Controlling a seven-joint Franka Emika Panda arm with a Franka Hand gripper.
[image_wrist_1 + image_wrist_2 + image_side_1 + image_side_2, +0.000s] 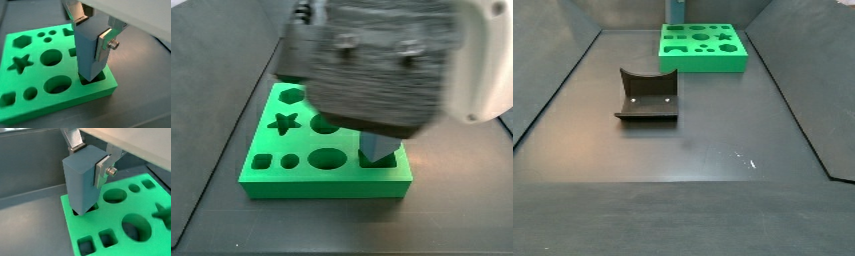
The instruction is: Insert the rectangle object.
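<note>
The rectangle object (87, 55), a slate blue-grey slab, stands upright between my gripper's (91, 32) silver fingers (103, 44). The gripper is shut on the slab's upper part. The slab's lower end is just above the rectangular hole (95, 78) at a corner of the green board (40, 107). Both wrist views show this; the slab (79, 183) is over the hole (85, 211) near the board's edge. In a side view the gripper's body (372, 128) hides most of the slab (376, 150). In a side view the slab (676, 12) rises above the board's (702, 62) far left corner.
A dark block with a curved notch (647, 95) lies on the dark floor in front of the board. The board has star, hexagon, round and square holes (50, 57). Grey walls (33, 163) stand close behind the board.
</note>
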